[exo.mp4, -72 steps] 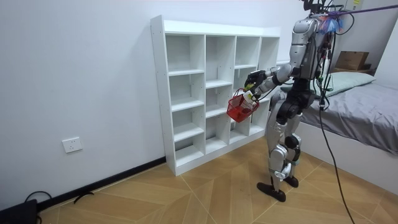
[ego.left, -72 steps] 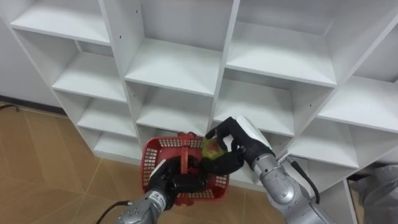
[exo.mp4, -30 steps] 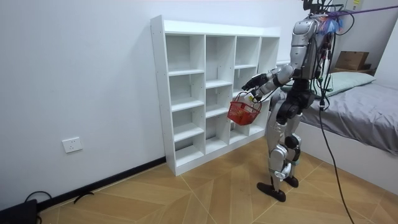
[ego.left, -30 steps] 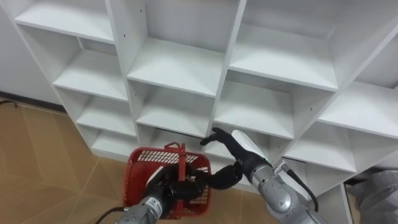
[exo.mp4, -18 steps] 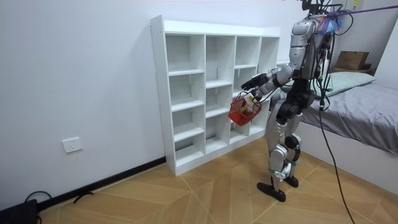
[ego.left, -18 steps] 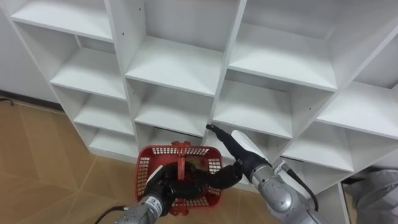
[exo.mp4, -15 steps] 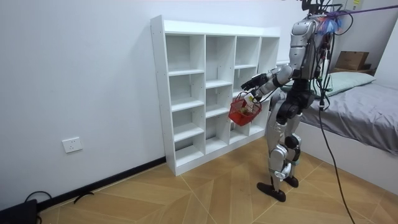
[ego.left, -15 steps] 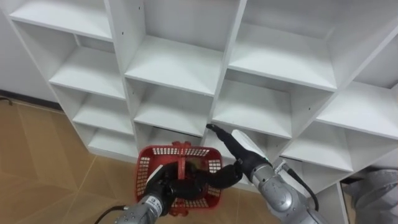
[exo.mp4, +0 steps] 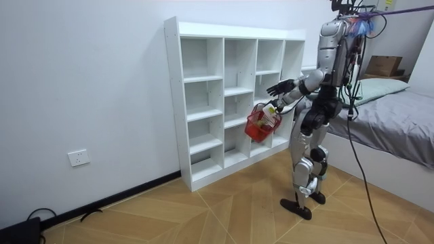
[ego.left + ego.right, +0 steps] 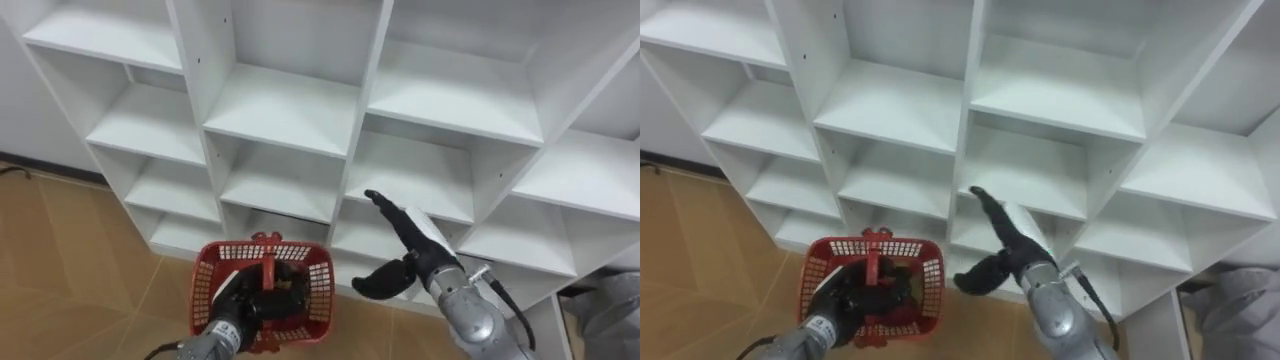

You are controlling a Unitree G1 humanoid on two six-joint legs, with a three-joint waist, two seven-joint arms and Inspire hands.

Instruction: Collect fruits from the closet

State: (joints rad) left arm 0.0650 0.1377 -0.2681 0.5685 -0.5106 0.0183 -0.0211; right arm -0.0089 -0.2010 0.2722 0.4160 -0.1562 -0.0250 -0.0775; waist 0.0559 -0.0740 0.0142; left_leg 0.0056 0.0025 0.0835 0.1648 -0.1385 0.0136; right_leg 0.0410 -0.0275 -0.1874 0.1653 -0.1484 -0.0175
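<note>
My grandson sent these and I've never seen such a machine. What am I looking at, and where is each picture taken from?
It is a two-legged humanoid robot. The room view, from a camera across the room, shows it standing before a white shelf unit, a bed behind it. The two eye views come from a camera on its head, looking down. Its left hand is curled round the handle of a red basket; its right hand is open, holding nothing. The shelves in sight are bare.
</note>
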